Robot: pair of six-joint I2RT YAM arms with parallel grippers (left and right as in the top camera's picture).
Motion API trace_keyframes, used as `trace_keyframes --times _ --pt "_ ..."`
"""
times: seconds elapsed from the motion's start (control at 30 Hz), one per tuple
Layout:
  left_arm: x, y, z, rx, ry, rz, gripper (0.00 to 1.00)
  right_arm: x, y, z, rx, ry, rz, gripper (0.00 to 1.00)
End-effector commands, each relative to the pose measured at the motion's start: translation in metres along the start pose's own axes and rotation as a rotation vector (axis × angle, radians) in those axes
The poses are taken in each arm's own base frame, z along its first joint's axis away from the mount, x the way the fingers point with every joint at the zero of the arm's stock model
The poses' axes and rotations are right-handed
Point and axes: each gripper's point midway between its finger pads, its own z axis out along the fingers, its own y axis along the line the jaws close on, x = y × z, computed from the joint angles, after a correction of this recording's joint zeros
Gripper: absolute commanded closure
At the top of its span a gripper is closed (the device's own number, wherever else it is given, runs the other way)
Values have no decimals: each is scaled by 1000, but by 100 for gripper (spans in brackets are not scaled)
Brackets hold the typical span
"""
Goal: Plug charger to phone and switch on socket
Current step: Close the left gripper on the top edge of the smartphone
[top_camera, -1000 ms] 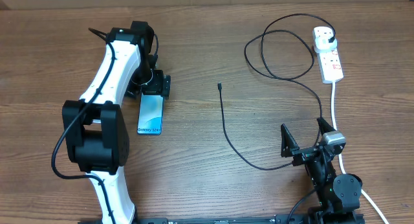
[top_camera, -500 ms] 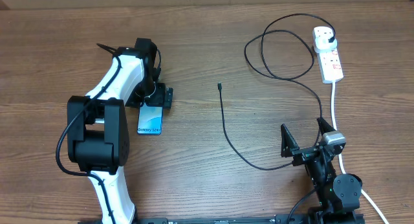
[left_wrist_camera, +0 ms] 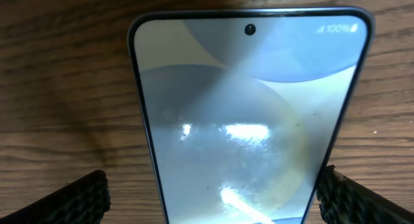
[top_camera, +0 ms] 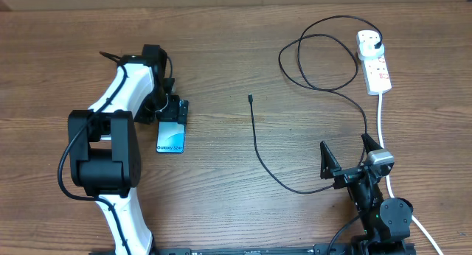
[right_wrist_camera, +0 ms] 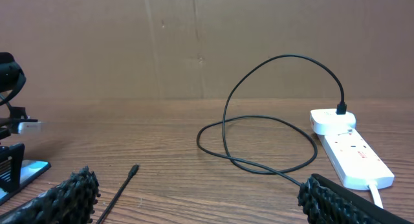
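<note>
The phone (top_camera: 170,138) lies flat on the table with its light-blue screen up. Its screen (left_wrist_camera: 249,114) fills the left wrist view. My left gripper (top_camera: 172,115) stands open over the phone's far end, one fingertip (left_wrist_camera: 76,198) on each side; the right one is close to the phone's edge. The charger is a thin black cable (top_camera: 256,146) whose small tip (top_camera: 251,99) lies loose mid-table, also seen as a tip (right_wrist_camera: 133,168) in the right wrist view. Its plug sits in the white socket (top_camera: 375,62) at the far right. My right gripper (top_camera: 346,161) is open and holds nothing.
The cable loops (top_camera: 317,60) on the table left of the socket (right_wrist_camera: 349,153). A thick white cord (top_camera: 381,119) runs from the socket toward the right arm's base. A brown wall (right_wrist_camera: 194,43) stands behind the table.
My left gripper has shifted slightly along the phone's far end, right and then back left. The phone, cable and right arm have stayed where they were.
</note>
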Motion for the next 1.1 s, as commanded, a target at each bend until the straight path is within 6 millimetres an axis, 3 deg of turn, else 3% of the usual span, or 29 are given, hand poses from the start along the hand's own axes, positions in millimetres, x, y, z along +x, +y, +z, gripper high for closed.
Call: trace_keyframes --times 0.0,0.53,0.8,1.07 --pt "3 -7 4 66 14 44 3 2 0 0 1 -4 2 0" --pt "20 -9 28 65 48 50 4 2 0 0 1 -4 2 0" --pt "18 -9 29 64 38 15 11 2 0 0 1 -4 2 0" --pt "21 -12 29 60 56 -128 11 2 0 0 1 -4 2 0"
